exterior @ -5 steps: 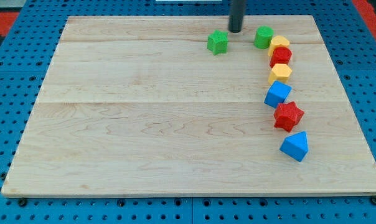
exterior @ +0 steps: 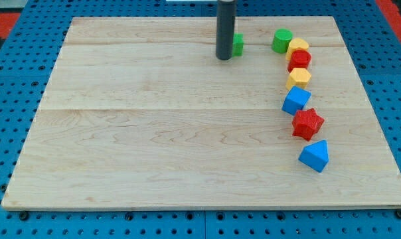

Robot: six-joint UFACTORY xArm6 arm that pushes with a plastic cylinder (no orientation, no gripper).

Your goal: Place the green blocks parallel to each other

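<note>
My tip rests on the wooden board near the view's top centre, just left of and in front of a green block. The rod hides most of that block, so only its right side shows and its shape cannot be made out. A second green block, a cylinder, stands further to the view's right, at the top of a curved row of blocks. The two green blocks are about a block's width or more apart.
Below the green cylinder a row curves down the board's right side: a yellow block, a red block, a yellow hexagon, a blue cube, a red star and a blue block.
The rod has moved from between the green blocks, at the top, down and to the view's left, and now stands in front of the left green block. That block looks barely shifted.
</note>
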